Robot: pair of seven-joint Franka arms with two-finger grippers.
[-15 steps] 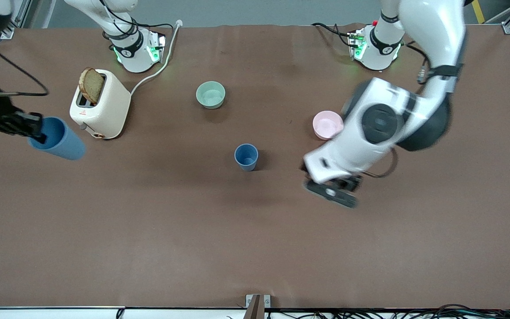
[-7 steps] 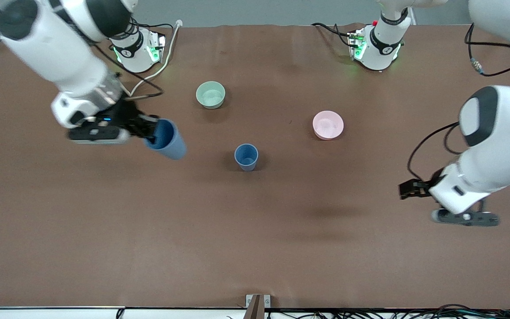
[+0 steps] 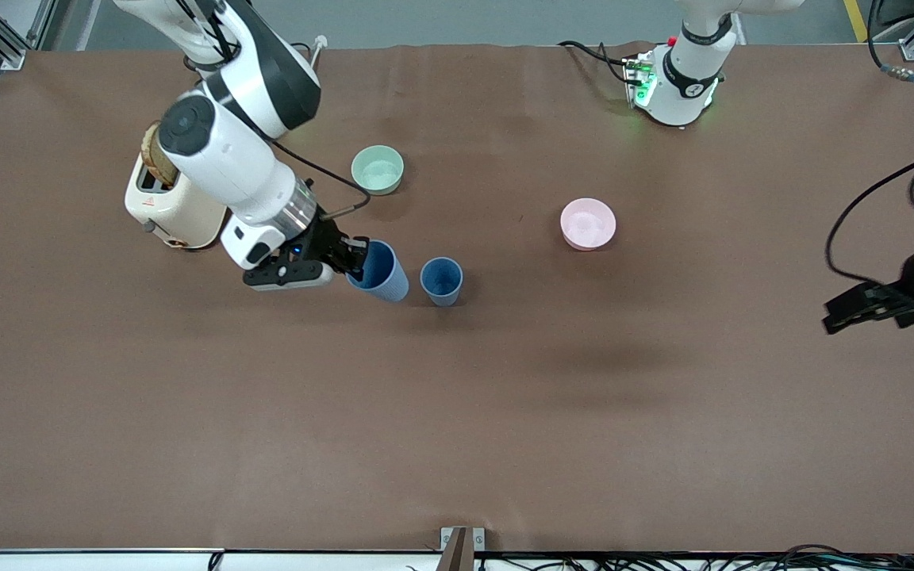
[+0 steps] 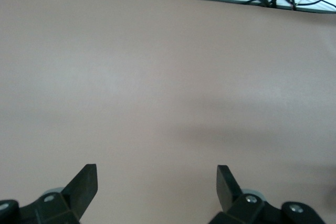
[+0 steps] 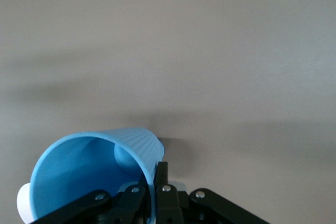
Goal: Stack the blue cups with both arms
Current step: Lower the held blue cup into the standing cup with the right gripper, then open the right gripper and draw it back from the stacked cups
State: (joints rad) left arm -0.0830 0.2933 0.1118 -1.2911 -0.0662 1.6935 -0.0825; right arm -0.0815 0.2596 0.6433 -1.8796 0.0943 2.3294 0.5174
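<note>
Front view: the right gripper (image 3: 351, 258), clamped on the rim of a tilted blue cup (image 3: 379, 271), hangs above the table (image 3: 457, 412) just beside the second blue cup (image 3: 441, 281), which stands upright near the table's centre. Measured from that standing cup, the held cup lies at about 9 o'clock, the pale green bowl (image 3: 378, 169) at about 11 o'clock, and the pink bowl (image 3: 588, 224) at about 2 o'clock. One second earlier the right gripper carried its cup at the right arm's end of the table, past the toaster (image 3: 171, 208); half a second earlier it was over the table between the toaster and the standing cup; now the two cups are nearly touching in this view, though whether they make contact cannot be judged. The standing cup and both bowls have kept their places. The left gripper (image 3: 862, 308), fingers spread apart and empty, has withdrawn from beside the pink bowl to the left arm's end of the table.

Right wrist view: one finger (image 5: 161, 182) sits outside the cup wall and the other inside, pinching the held cup (image 5: 94, 171).

Left wrist view: both fingertips (image 4: 84, 184) stand wide apart over bare table.
</note>
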